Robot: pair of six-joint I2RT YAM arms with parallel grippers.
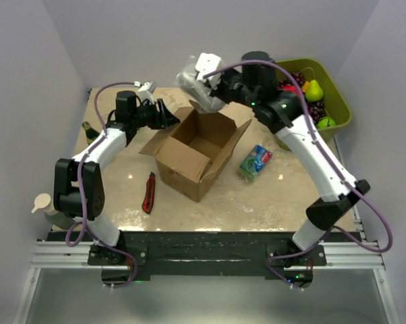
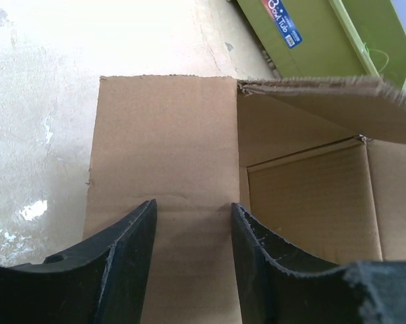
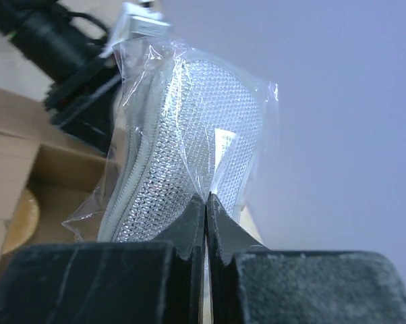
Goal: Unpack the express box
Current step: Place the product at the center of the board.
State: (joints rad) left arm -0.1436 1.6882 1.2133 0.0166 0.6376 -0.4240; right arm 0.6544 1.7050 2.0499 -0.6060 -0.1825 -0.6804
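The express box (image 1: pixel 193 152) is a brown cardboard carton standing open in the middle of the table, flaps spread; a round, yellowish thing is still inside. My left gripper (image 1: pixel 168 115) is open, its fingers (image 2: pixel 125 256) over the box's left flap (image 2: pixel 162 142). My right gripper (image 1: pixel 204 94) is shut on a clear plastic bag holding a silver mesh zip pouch (image 3: pixel 189 135), held in the air above the box's far edge (image 1: pixel 197 79).
A green and blue packet (image 1: pixel 255 160) lies right of the box. A red and black utility knife (image 1: pixel 149 192) lies left front. An olive-green tub (image 1: pixel 324 88) with fruit stands at the back right, also in the left wrist view (image 2: pixel 324 34).
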